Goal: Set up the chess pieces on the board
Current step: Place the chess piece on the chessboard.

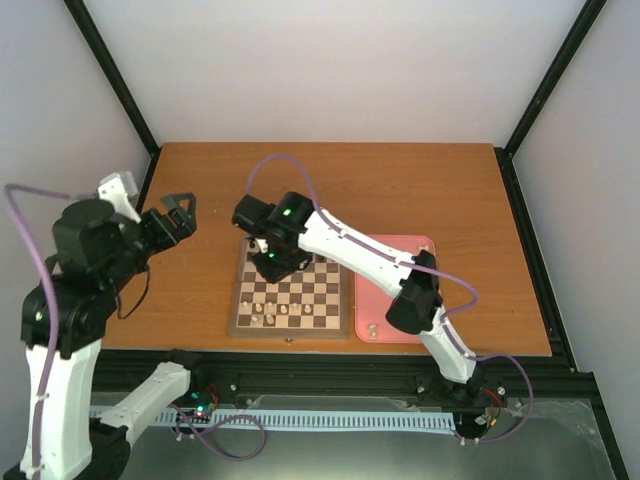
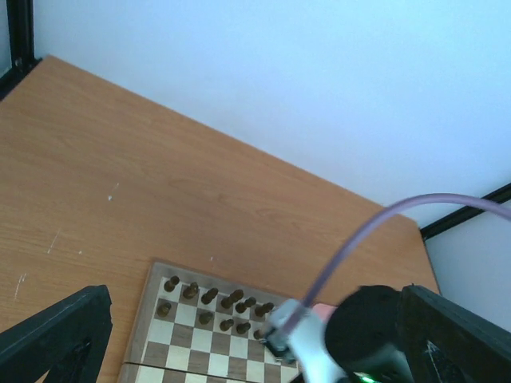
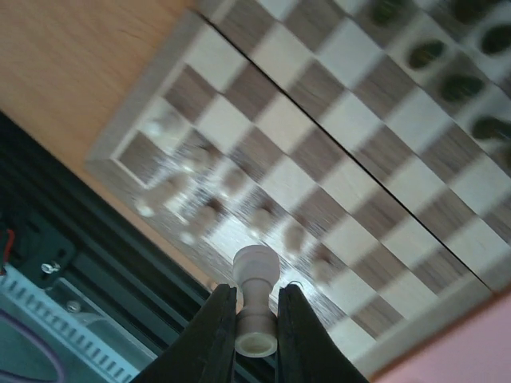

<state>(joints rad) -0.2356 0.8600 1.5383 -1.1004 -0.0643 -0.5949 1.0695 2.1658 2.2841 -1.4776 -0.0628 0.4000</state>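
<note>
At the near edge of the table (image 1: 450, 190) the two arm bases stand far apart. Just beyond them lies the board (image 1: 325, 331), square to that edge. On its two nearest rows, mostly toward the left, stand several white pieces (image 1: 270, 310). In the right wrist view they are blurred, so I cannot tell their kinds. Touching the board's right side is a pink tray (image 1: 400, 260), with two more white pieces (image 1: 372, 328) on its near left corner. The right arm (image 1: 350, 250) reaches from its base across the tray and slantwise over the board, ending above the far left squares. There the right gripper (image 3: 257, 299) is pinched on a single cream piece (image 3: 255, 271). Its two fingers (image 3: 222, 319) press the narrow stem from either side, and the rounded head stands out past the fingertips. The held piece hangs clear of the board, touching nothing else. On the two farthest rows stand the dark pieces (image 2: 227, 302), upright and close together, partly hidden from above by the right wrist. The left gripper (image 1: 178, 210) hovers over bare table, left of the board's far corner and well apart from it. Its jaws are spread wide with nothing between them. Beyond the board the table runs bare to the white back wall.
</note>
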